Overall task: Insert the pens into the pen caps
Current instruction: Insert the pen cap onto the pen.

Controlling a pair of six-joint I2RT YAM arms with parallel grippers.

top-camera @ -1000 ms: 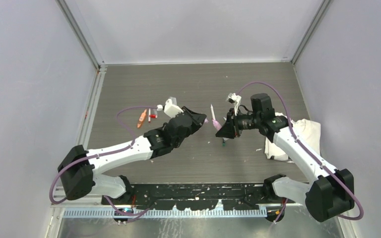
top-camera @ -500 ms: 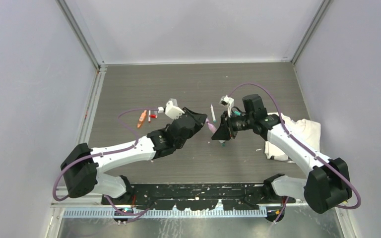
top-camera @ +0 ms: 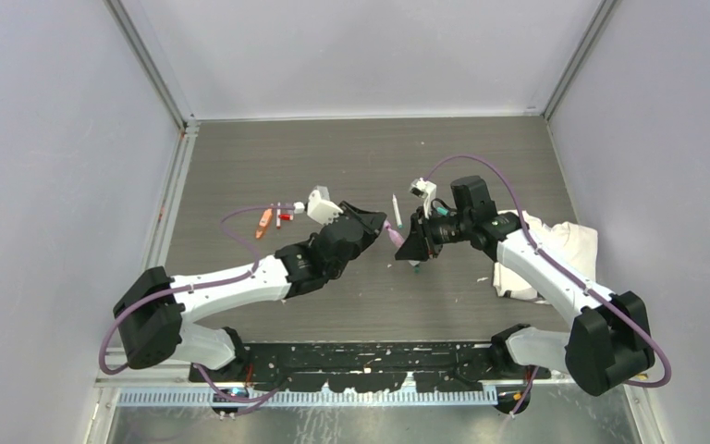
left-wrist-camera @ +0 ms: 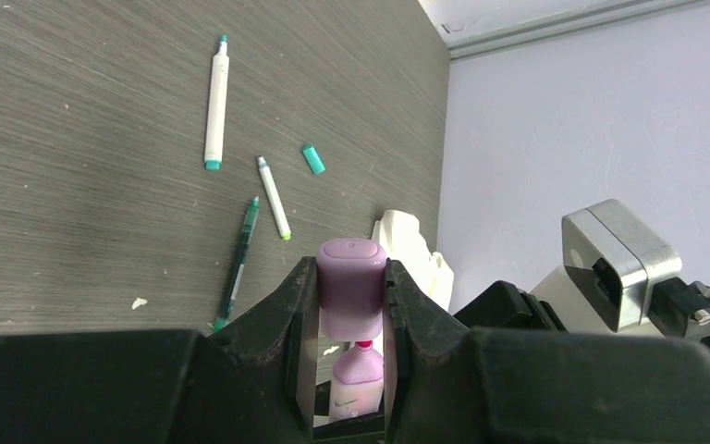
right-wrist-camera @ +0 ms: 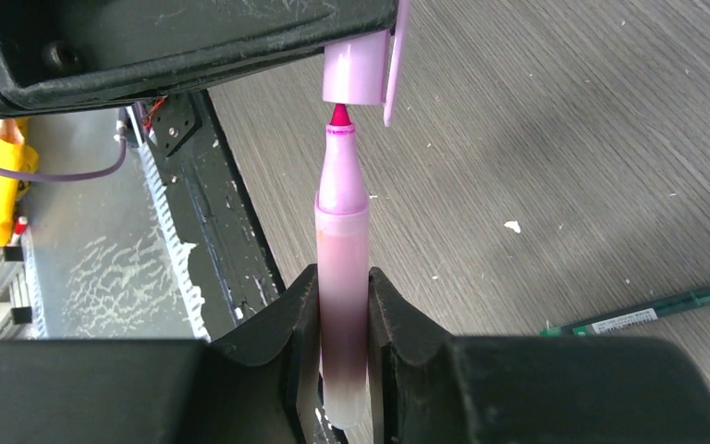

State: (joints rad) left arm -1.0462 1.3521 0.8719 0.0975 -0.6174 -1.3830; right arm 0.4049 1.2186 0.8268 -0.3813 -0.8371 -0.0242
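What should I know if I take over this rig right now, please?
Left gripper: shut on the stubby pink-purple plastic cap.
Right gripper: shut on the pink-purple marker pen; its tip is at the cap's mouth, not pushed in.
On the grey table: a white pen with teal ends, a thin white pen, a dark green pen, a loose teal cap.
Done: pen and cap lined up.
Left: push this pair together, then the remaining pens.

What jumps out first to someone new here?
Mid-table, the left fingers clamp a purple cap and the right fingers hold a pink pen, its tip right at the cap's mouth. Loose pens and a green cap lie on the table; a white cloth sits at the right.
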